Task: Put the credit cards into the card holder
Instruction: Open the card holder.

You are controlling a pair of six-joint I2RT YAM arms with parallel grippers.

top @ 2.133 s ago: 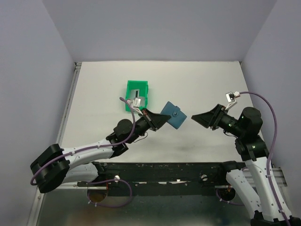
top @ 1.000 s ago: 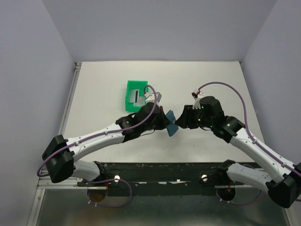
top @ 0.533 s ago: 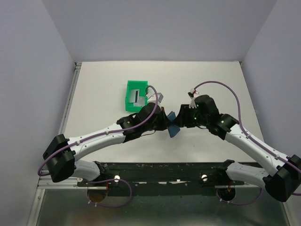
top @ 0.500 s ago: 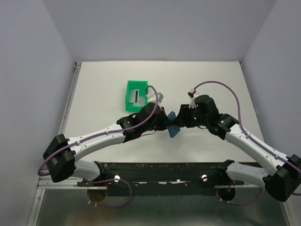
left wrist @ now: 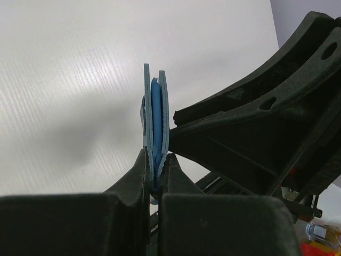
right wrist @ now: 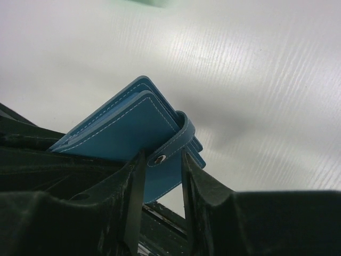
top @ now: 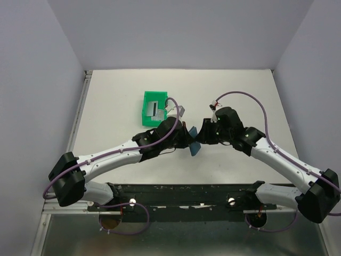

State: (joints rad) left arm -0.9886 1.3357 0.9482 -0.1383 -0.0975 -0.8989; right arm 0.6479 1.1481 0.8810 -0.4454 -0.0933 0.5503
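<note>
The slate-blue card holder [top: 195, 147] hangs folded above the table, and my left gripper [top: 186, 140] is shut on its lower edge. In the left wrist view the card holder [left wrist: 154, 117] stands edge-on, pinched in my left gripper [left wrist: 156, 156]. My right gripper [top: 202, 135] meets it from the right. In the right wrist view the card holder [right wrist: 120, 128] has its strap with the stud [right wrist: 158, 159] between the tips of my right gripper [right wrist: 160, 156]. These jaws are open, narrowly about the strap, with a sliver of gap on the left. The credit cards [top: 154, 108] lie in the green bin.
The green bin [top: 145, 99] stands on the white table [top: 240, 96] behind the left arm. Both arms reach toward the middle, their fingertips almost touching. My right gripper's black finger [left wrist: 256, 122] fills the right of the left wrist view. Grey walls enclose the table.
My right gripper has edged left onto the card holder, and its jaws have narrowed around the strap. The left gripper has kept its hold and moved down.
</note>
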